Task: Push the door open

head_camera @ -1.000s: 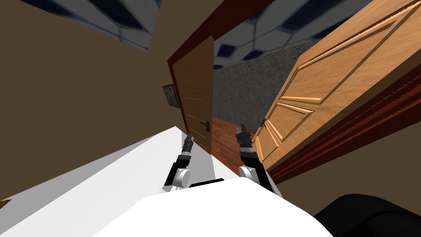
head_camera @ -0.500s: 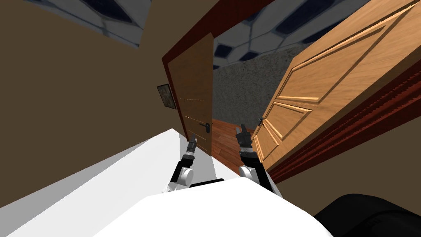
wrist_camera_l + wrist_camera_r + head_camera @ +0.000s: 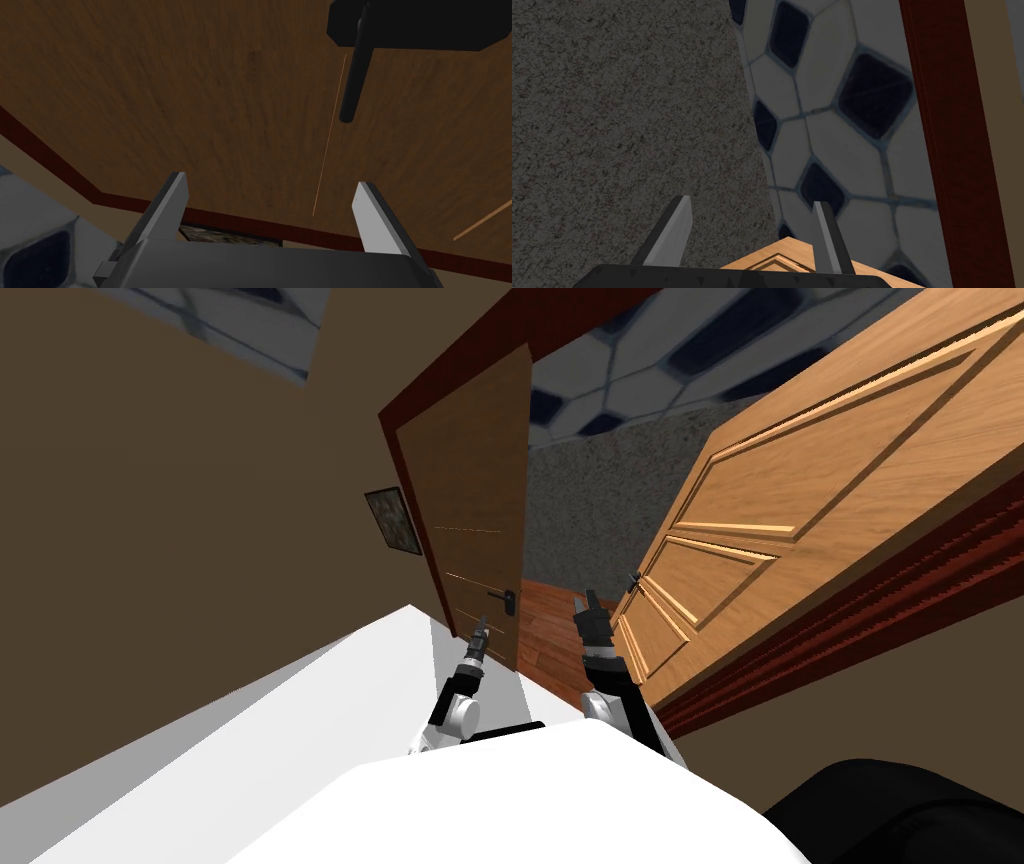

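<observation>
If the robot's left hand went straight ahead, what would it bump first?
Probably the dark brown door. The left gripper, fingers open, points at its flat face; the black handle sits off to one side.

Two brown doors, red frames.
Centre of the head view, the dark door (image 3: 470,518) is deep brown with thin pale lines and a black handle (image 3: 507,600); right, the panelled door (image 3: 800,508) is honey-orange. The frame (image 3: 880,598) is dark red, the walls (image 3: 180,538) dull brown, the far wall (image 3: 590,508) speckled grey, the tiles (image 3: 650,358) white with navy diamonds, the floor (image 3: 545,618) reddish planks.
</observation>
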Robot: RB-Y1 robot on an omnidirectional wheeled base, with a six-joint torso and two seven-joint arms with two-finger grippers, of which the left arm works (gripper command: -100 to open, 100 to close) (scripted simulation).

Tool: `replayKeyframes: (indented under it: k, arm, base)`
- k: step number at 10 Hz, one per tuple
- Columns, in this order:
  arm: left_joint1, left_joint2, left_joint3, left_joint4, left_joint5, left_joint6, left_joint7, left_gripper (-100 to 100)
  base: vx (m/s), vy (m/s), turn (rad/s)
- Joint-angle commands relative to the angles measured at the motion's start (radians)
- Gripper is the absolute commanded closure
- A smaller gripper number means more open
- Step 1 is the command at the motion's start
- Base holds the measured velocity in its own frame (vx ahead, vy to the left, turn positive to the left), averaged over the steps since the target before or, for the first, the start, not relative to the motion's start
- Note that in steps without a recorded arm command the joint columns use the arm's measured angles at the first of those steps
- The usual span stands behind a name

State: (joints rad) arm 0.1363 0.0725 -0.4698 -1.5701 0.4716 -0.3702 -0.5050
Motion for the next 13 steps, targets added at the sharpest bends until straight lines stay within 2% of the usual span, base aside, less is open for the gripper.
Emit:
replayKeyframes:
  k: [1, 6, 7, 13]
  arm:
    - [-0.017, 0.001, -0.015, 0.03, 0.022, 0.002, -0.014, -100]
    - [-0.067, -0.024, -0.075, 0.13, 0.092, 0.008, -0.071, -100]
    - [-0.067, -0.024, -0.075, 0.13, 0.092, 0.008, -0.071, -100]
    - [-0.125, -0.072, -0.145, 0.245, 0.173, 0.016, -0.138, -100]
  base:
    - [0.118, 0.124, -0.126]
    - [0.098, 0.137, -0.111]
    - [0.064, 0.101, -0.056]
    - [0.114, 0.131, -0.111]
